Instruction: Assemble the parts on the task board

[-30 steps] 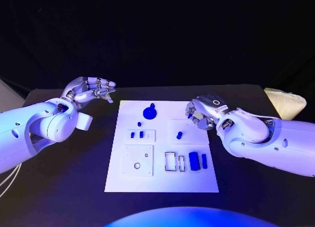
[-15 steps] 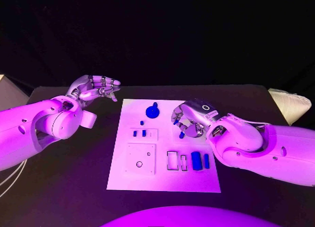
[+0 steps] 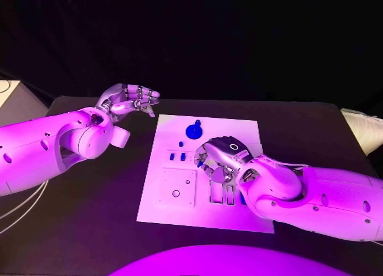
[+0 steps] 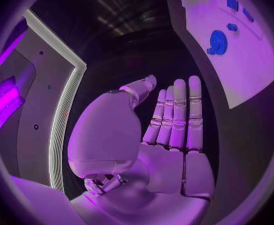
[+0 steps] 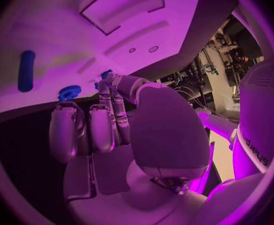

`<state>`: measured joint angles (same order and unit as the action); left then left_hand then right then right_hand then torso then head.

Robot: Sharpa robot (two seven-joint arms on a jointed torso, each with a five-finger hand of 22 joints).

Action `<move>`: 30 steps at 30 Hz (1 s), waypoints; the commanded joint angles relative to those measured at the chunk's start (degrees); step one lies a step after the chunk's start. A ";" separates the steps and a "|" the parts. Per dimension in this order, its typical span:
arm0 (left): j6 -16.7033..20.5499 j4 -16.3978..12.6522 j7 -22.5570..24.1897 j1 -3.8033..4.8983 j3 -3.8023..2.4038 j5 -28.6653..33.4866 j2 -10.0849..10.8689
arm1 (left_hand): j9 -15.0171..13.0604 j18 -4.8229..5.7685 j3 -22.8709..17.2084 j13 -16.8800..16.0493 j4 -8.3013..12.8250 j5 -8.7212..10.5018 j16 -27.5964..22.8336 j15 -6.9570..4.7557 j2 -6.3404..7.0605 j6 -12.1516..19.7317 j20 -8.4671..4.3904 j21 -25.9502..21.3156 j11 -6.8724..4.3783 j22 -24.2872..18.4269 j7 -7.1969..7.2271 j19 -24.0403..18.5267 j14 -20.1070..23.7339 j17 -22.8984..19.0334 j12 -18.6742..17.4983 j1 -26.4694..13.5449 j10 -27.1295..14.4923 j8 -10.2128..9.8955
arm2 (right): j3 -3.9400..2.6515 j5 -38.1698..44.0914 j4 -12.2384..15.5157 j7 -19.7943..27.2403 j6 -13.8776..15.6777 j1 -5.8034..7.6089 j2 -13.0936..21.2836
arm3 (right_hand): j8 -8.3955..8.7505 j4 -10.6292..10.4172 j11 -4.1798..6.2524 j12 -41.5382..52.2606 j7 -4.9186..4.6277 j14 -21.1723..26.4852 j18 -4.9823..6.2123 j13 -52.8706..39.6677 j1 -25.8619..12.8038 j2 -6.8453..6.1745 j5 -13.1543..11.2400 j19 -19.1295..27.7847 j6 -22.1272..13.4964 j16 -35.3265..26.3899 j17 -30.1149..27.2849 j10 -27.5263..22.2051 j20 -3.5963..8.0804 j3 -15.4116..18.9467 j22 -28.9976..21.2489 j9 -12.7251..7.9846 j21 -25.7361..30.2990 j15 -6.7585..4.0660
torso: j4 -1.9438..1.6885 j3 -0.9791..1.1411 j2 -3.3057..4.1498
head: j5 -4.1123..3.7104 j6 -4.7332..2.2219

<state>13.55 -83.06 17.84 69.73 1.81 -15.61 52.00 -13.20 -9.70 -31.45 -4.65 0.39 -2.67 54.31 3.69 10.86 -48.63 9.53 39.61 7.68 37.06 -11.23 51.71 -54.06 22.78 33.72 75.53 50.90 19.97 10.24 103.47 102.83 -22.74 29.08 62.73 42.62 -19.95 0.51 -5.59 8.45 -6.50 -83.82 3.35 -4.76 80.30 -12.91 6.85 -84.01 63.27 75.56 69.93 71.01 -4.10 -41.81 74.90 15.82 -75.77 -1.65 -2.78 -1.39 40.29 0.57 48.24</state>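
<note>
The task board (image 3: 159, 204) is a white rectangular plate lying flat in the middle of the black table. At its far end sits a round blue part with a small knob (image 3: 193, 130), flat on the board. Nearer in there's a raised square with 2 small blue pegs (image 3: 177, 156) side by side. Below that is another white square plate with a little ring hole (image 3: 176, 193). A long blue bar (image 5: 26, 70) lies flat on the board too.
</note>
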 commanded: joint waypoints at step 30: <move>-3.85 0.55 -0.72 -0.05 -0.05 -0.22 -1.26 | 0.25 -0.74 0.45 0.17 -0.13 -0.22 -0.42 0.44 0.14 0.90 0.06 -0.67 0.25 -0.40 -0.18 0.64 0.28 0.11 -0.44 0.29 -0.72 -0.48 | 0.11 0.57 -1.22 2.02 -2.65 -3.07 -3.49 | 0.07 0.68 2.86 -0.58 -0.22 -1.89 -0.50 -0.52 -0.32 0.27 0.78 -2.01 -0.07 -0.43 -0.28 3.19 0.37 -0.11 9.30 0.15 0.44 -0.28 | 0.04 0.06 0.04 | 2.15 1.76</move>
<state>11.02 -82.45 17.16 69.68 1.80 -15.64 50.82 -13.02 -9.70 -31.30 -4.54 0.22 -2.67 54.09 3.91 10.86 -48.00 9.73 39.17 7.89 36.73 -11.44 51.91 -53.85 22.82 33.45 75.53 50.69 19.76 10.34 103.46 101.50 -21.64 27.54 59.73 39.19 -19.70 0.82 -5.17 8.13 -6.39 -83.83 3.46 -5.19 80.29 -12.92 7.33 -84.01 63.16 75.34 69.71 71.43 -4.10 -41.82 74.94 15.90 -75.51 -1.65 -2.80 -1.33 40.33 2.69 50.00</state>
